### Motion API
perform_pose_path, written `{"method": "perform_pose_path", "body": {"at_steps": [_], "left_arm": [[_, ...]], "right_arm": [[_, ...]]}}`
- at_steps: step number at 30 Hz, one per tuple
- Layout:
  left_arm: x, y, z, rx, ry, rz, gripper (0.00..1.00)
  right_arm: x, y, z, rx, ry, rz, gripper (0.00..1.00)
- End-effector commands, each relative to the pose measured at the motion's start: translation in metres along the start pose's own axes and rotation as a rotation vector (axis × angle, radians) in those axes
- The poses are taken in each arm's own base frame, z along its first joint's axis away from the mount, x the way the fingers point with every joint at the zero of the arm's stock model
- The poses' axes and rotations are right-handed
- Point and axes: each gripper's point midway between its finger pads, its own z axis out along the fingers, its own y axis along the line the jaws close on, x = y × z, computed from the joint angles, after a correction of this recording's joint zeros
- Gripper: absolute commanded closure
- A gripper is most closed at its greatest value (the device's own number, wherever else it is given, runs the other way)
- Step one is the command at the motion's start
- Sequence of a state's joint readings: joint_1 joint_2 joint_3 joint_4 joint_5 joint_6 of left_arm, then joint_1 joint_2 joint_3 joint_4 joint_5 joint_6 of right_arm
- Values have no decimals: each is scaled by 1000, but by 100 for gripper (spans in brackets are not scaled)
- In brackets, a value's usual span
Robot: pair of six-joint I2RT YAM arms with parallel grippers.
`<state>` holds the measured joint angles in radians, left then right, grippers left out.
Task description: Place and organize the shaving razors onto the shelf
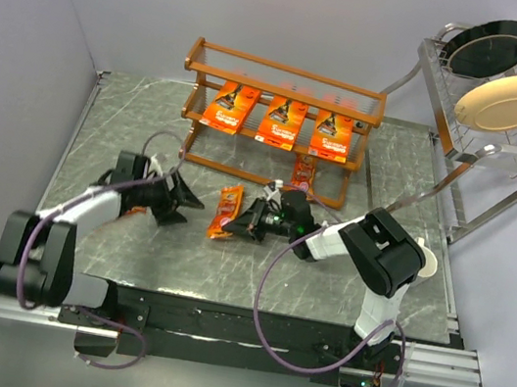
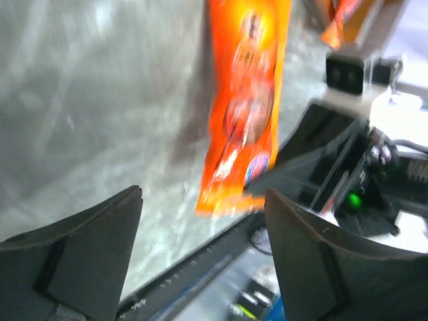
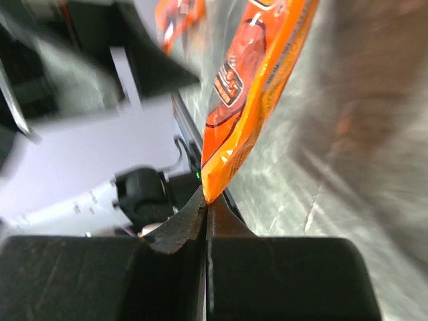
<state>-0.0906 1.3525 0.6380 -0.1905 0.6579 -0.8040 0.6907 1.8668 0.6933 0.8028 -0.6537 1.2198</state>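
The narrow orange blister pack (image 1: pixel 226 212) sits between the two grippers on the grey marbled table (image 1: pixel 109 258), in front of the shelf (image 1: pixel 287 84); the right gripper (image 3: pixel 206 200) has its fingers pressed together on the pack's near end, so the pack reaches away from the fingertips over the table; whether its far end rests on the surface cannot be told. The left gripper (image 2: pixel 204 194) stands with its jaws spread wide and nothing between them; in its wrist view the pack (image 2: pixel 241 107) hangs just ahead of the fingertips, not touching either one, with the right arm's black housing close behind it.

On the shelf's middle tier three larger orange cards (image 1: pixel 282 121) lie side by side, each showing a dark razor; a second small pack (image 1: pixel 303 173) leans at the shelf's lower front rail, just behind the right gripper. To the right, well apart from the grippers, a silver metal rack (image 1: pixel 464 149) carries a black plate (image 1: pixel 492 46) and a cream plate (image 1: pixel 507 101).

The held pack bears dark and white print and a blue roundel near one end; the lettering is too blurred to read, and that on the cards too small.
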Motion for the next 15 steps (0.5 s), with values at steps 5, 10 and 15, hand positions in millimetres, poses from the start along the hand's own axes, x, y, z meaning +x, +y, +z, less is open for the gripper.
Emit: {"method": "perform_pose_path", "body": {"at_steps": [5, 10, 15], "left_arm": [[39, -12, 16, 244, 92, -145, 24], [23, -28, 31, 328, 104, -192, 31], [24, -39, 41, 362, 140, -203, 40]], "right_arm": [[-9, 3, -3, -42, -67, 64, 100], [-9, 6, -1, -45, -60, 75, 100], [-9, -5, -1, -4, -60, 95, 100]]}}
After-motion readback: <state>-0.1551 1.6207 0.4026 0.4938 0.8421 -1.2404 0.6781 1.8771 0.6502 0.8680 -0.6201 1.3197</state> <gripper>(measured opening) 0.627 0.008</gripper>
